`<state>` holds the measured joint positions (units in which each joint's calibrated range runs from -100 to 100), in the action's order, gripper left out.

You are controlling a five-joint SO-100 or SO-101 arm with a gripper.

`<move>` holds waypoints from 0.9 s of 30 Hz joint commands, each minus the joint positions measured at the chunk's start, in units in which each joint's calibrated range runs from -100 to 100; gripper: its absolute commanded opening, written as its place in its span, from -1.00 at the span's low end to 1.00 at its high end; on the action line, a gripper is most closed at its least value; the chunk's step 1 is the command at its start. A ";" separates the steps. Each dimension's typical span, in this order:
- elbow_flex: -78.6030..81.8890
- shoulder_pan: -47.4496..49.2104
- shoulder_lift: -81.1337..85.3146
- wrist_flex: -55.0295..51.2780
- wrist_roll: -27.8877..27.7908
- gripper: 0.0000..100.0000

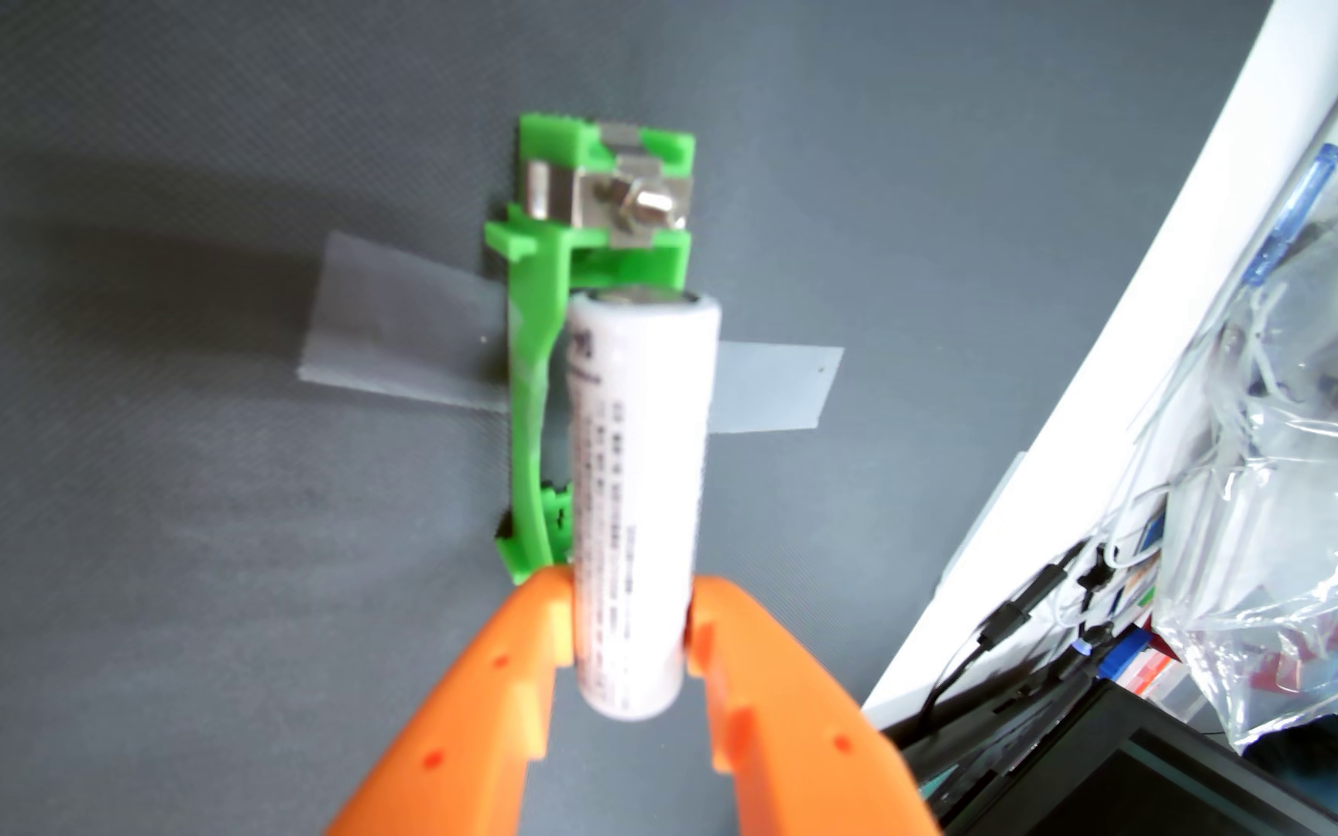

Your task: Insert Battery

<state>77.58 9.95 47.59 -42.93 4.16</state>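
My orange gripper [628, 623] clamps the white battery [638, 498] near its lower end. The cell lies along the green holder [541, 386], which is taped mid-desk [127, 482]; its far end nears the metal contact [634, 211]. Seating it remains, I judge.

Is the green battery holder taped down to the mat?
Yes. In the wrist view, strips of grey tape stick out on both sides of the green holder and lie flat on the mat.
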 commanded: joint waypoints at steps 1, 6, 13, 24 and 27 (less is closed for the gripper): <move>-0.72 -0.63 1.06 0.34 0.26 -0.97; -0.72 -0.04 0.97 0.00 0.37 -0.97; -0.72 0.32 0.97 -0.17 0.42 -0.97; -2.16 -0.63 -3.36 0.34 1.45 -0.97; -2.25 -0.63 -3.78 0.42 1.45 -0.97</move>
<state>77.58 9.79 44.01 -42.85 5.70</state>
